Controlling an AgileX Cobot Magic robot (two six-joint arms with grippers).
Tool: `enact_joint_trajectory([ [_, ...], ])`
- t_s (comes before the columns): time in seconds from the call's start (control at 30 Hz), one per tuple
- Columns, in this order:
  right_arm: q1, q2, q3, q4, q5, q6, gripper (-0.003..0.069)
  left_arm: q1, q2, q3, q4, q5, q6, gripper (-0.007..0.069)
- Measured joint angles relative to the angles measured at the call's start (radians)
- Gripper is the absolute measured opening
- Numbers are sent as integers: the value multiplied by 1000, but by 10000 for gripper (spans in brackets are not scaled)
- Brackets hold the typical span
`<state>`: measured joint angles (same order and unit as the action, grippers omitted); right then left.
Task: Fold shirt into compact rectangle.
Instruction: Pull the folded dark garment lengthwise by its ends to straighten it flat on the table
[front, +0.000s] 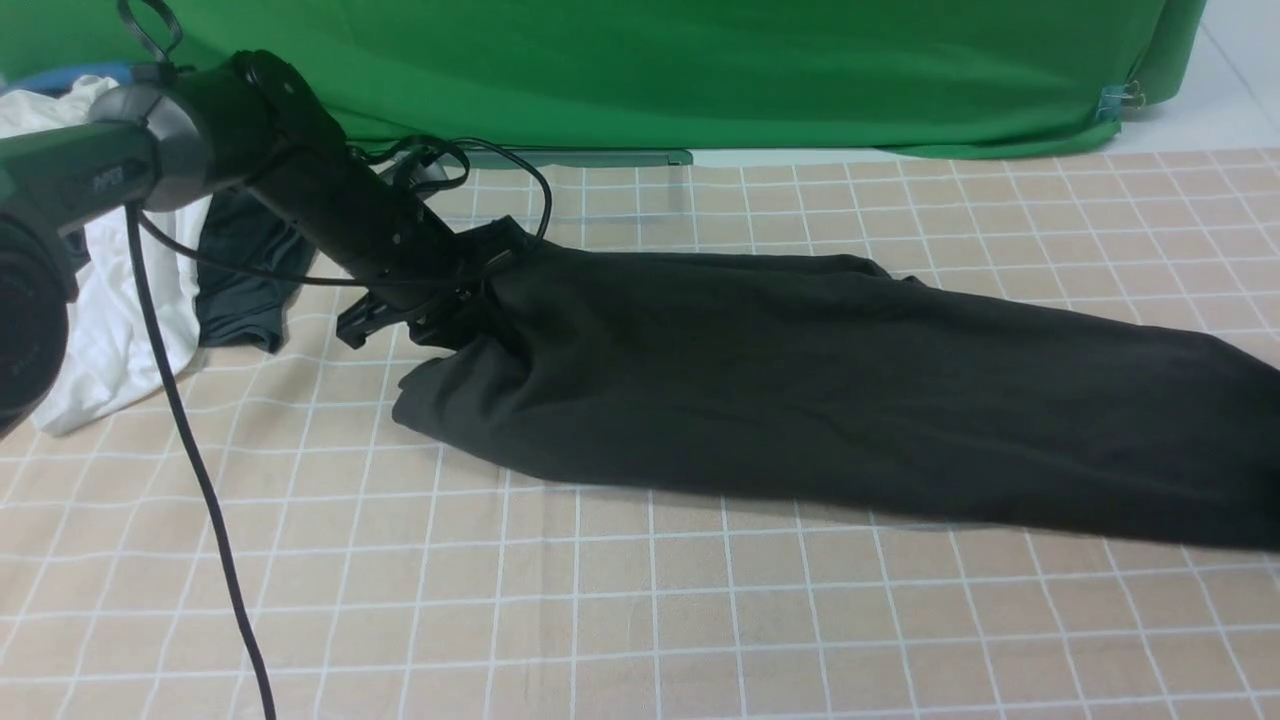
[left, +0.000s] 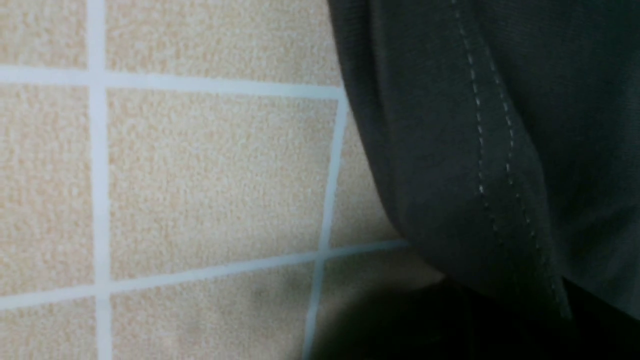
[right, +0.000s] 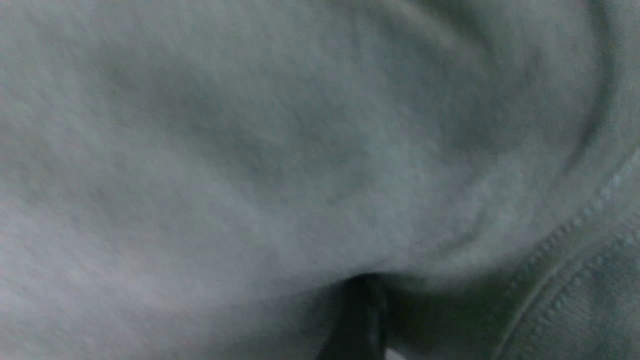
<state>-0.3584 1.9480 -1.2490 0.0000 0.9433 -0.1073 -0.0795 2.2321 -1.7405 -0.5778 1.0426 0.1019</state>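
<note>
The black shirt (front: 800, 390) lies in a long band across the checked table, running from the centre left out past the right edge of the front view. My left gripper (front: 468, 292) is shut on its bunched left end, just above the cloth. In the left wrist view a stitched hem of the shirt (left: 480, 150) hangs over the tiles. The right arm is out of the front view. Its wrist view is filled with blurred shirt fabric (right: 250, 150) pressed close, a stitched hem at one corner, and one dark finger (right: 357, 320) showing at the edge.
A white garment (front: 120, 300) and a smaller dark grey garment (front: 245, 280) lie heaped at the far left behind my left arm. A black cable (front: 200, 480) hangs from that arm to the front edge. A green backdrop (front: 700, 70) closes the far side.
</note>
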Motion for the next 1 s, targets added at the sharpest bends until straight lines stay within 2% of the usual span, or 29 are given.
enact_joint_trajectory([
  [0.13, 31, 0, 0, 7, -24, -26, 439, 0, 0, 0, 1, 2, 7, 41],
  [0.2, 50, 0, 0, 7, -33, -41, 312, 0, 0, 0, 1, 3, 8, 41],
  [0.23, 64, 0, 0, 8, -36, -46, 223, 0, -2, 0, 1, 3, 8, 41],
  [0.27, 65, 0, 0, 8, -37, -46, 208, 0, -3, 0, 2, 3, 8, 41],
  [0.33, 79, 0, 0, 7, -41, -47, 88, 0, -21, 0, 16, 16, 9, 41],
  [0.63, 120, -55, 0, 87, -52, -5, 85, 0, -105, -1, 70, 141, -19, 41],
  [0.83, 181, -125, 0, 97, 43, 25, 85, 0, -134, -1, 141, 161, -68, 41],
  [1.0, 271, -194, 0, 64, 133, 68, 85, 0, -224, -1, 231, 165, -137, 41],
])
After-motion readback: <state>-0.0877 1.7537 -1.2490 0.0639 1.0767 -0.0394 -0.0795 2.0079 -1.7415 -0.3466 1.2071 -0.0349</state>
